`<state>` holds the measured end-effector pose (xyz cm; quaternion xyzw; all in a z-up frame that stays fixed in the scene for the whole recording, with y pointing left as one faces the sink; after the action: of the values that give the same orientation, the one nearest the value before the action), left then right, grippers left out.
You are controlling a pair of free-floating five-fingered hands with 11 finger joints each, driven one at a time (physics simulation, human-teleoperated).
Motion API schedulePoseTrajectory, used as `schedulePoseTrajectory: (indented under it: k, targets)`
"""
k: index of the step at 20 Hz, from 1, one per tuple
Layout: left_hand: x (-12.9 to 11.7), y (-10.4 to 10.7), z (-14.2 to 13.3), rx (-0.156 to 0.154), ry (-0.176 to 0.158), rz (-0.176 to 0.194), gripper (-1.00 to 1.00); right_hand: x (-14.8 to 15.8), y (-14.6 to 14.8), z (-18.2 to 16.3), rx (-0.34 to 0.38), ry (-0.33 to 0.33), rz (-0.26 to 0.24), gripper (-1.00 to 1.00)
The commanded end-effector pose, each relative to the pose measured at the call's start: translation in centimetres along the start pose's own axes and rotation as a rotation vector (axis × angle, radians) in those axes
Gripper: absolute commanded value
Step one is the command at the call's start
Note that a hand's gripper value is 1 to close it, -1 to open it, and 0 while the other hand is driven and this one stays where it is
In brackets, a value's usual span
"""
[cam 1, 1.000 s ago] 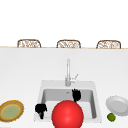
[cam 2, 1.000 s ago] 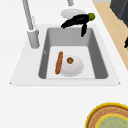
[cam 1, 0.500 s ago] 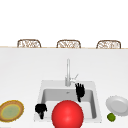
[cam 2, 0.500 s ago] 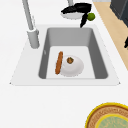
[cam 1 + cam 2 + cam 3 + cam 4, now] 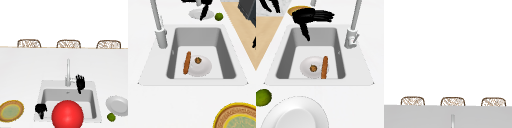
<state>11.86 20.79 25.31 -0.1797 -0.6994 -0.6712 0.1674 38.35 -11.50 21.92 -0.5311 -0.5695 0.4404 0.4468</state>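
My right hand (image 5: 80, 83) hovers over the back of the sink (image 5: 97, 100), just right of the faucet (image 5: 68, 72). It is open and holds nothing. In the right side view this hand (image 5: 309, 17) has straight fingers pointing at the faucet (image 5: 354, 27) and its thumb hanging down. My left hand (image 5: 41, 109) hangs idle at the sink's front left corner, fingers relaxed. In the basin lie a white plate (image 5: 201, 67) with a small brown piece (image 5: 198, 60) on it, and a long orange-brown sausage (image 5: 187, 62) against its edge.
A big red ball (image 5: 67, 115) covers the sink's front in the front view. A white plate (image 5: 117, 105) and a lime (image 5: 111, 116) sit on the counter to the right, a yellow-rimmed plate (image 5: 11, 110) to the left. Three chair backs stand behind the counter.
My right hand has risen a little and drawn back toward the faucet. The left hand and the things in the sink have not moved.
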Motion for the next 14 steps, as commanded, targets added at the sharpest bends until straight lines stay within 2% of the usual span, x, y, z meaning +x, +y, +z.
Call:
schedulePoseTrajectory:
  k: [1, 5, 10, 14]
  targets:
    - [0.0, 0.0, 0.0, 0.0, 0.0, 0.0, 0.0, 0.6, -0.5, -2.8, 0.001, -0.002, 0.011, -1.0]
    - [0.0, 0.0, 0.0, 0.0, 0.0, 0.0, 0.0, 1.0, -1.4, -5.7, -0.001, -0.004, 0.021, -1.0]
    - [0.0, 0.0, 0.0, 0.0, 0.0, 0.0, 0.0, 1.1, -0.7, -8.8, 0.066, -0.013, 0.068, -1.0]
    - [0.0, 0.0, 0.0, 0.0, 0.0, 0.0, 0.0, 1.4, -0.5, -10.7, 0.135, -0.009, 0.059, -1.0]
